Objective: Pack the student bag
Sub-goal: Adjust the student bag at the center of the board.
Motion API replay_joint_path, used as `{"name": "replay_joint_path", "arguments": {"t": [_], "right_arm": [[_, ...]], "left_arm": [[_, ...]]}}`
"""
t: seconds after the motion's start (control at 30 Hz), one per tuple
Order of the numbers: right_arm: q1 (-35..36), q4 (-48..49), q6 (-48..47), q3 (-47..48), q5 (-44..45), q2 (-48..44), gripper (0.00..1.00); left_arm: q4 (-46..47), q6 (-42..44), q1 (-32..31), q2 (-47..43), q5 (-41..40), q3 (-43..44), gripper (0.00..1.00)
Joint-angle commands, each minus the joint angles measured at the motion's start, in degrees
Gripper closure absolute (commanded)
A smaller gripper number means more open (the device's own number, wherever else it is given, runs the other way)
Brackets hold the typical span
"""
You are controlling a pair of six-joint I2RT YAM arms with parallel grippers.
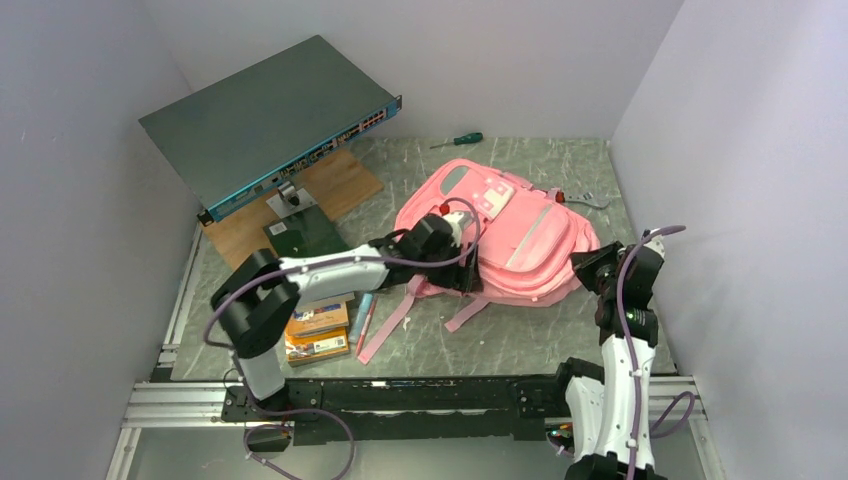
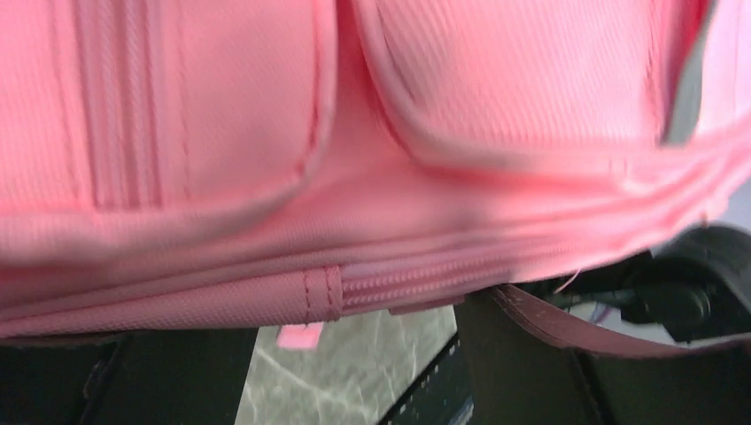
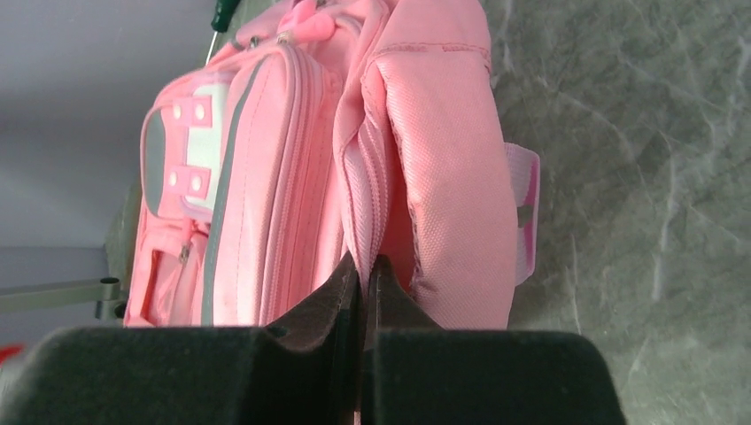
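The student bag (image 1: pixel 520 240), pink with pale grey-white panels, lies flat in the middle of the table, its straps (image 1: pixel 395 320) trailing toward me. My left gripper (image 1: pixel 468 275) is at the bag's near left edge. In the left wrist view its jaws (image 2: pixel 354 332) stand open and wide apart, with the bag's zip seam (image 2: pixel 416 285) lying across the gap just above the fingertips. My right gripper (image 1: pixel 590 265) is at the bag's right end. The right wrist view shows it (image 3: pixel 365 266) shut on a thin fold of the bag's fabric (image 3: pixel 381 177) beside a zip.
A grey network switch (image 1: pixel 270 120) leans at the back left above a wooden board (image 1: pixel 340 185). A green-handled screwdriver (image 1: pixel 458 141) lies behind the bag. Stacked books (image 1: pixel 318 330) and pens (image 1: pixel 362 315) sit by the left arm. Walls close in on both sides.
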Motion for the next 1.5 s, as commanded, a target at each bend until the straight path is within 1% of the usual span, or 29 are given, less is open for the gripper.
{"name": "replay_joint_path", "arguments": {"t": [0.0,0.07,0.13,0.2,0.33,0.37,0.43,0.5,0.57,0.67,0.73,0.8,0.87,0.97,1.1,1.13,1.17,1.2,1.33,1.4,1.47], "right_arm": [[2.2,-3.2,1.5,0.1,-6.6,-4.6,1.00],[2.9,-3.1,1.6,-2.2,-10.4,-6.5,1.00],[3.4,-1.9,1.7,-5.1,-15.3,-8.6,1.00],[4.3,1.5,2.4,-9.2,-21.2,-10.1,1.00],[7.7,7.7,2.9,-13.5,-28.3,-7.7,1.00],[9.0,9.2,3.0,-14.5,-29.1,-6.8,0.98],[13.1,14.1,3.6,-16.3,-29.6,-5.1,0.93],[18.0,18.1,5.1,-17.2,-27.8,-3.3,0.90],[25.9,22.6,7.2,-17.3,-25.0,-0.9,0.86],[37.4,27.0,7.8,-14.9,-17.8,5.4,0.78],[42.4,30.0,7.7,-13.0,-15.5,10.7,0.74],[44.1,28.3,5.4,-10.1,-14.8,15.2,0.69],[44.2,24.8,2.3,-7.5,-13.7,17.7,0.60],[44.2,16.9,-4.0,-3.3,-11.2,19.1,0.51],[44.1,9.4,-11.0,0.7,-10.2,18.8,0.44],[44.2,7.5,-12.3,1.7,-9.7,18.2,0.43],[44.2,5.6,-13.7,2.6,-8.9,17.5,0.43],[44.2,3.3,-14.7,3.5,-7.4,16.4,0.43],[44.0,-5.2,-15.2,5.9,5.3,9.6,0.42],[43.7,-6.4,-12.3,5.8,11.5,5.8,0.40],[43.1,-10.6,-5.7,6.5,22.7,3.1,0.37]], "left_arm": [[0.0,0.2,2.8,8.0,-1.8,14.9,0.21],[-2.7,0.4,4.7,11.5,-2.3,19.8,0.21],[-3.1,0.6,6.4,14.6,-1.2,23.0,0.21],[-4.0,0.6,7.4,16.5,0.0,25.7,0.21],[-4.1,1.7,8.1,17.1,-0.9,26.3,0.20],[-4.2,1.9,8.3,17.1,-1.1,26.2,0.19],[-4.7,2.7,9.0,17.4,-0.8,26.2,0.19],[-5.8,3.2,9.8,18.0,-0.3,26.6,0.18],[-6.1,3.3,10.9,18.6,1.1,26.9,0.17],[-7.0,3.8,12.4,20.1,3.0,28.5,0.16],[-8.8,5.0,13.0,21.5,4.5,31.5,0.16],[-11.6,7.0,13.4,23.0,4.9,34.7,0.16],[-15.8,9.1,13.6,24.0,4.0,37.7,0.15],[-17.9,11.2,14.4,23.8,3.7,38.2,0.11],[-20.2,13.8,16.1,21.1,3.9,37.9,0.07],[-21.2,14.6,16.3,20.2,3.7,38.3,0.05],[-22.1,15.5,16.3,19.4,3.4,38.6,0.01],[-23.0,16.3,16.3,18.6,3.2,39.0,0.01],[-24.0,17.5,16.3,14.1,4.4,36.8,0.00],[-24.0,17.6,16.2,11.7,4.9,35.1,0.00],[-23.7,17.6,16.1,9.3,6.3,33.1,0.00]]}}
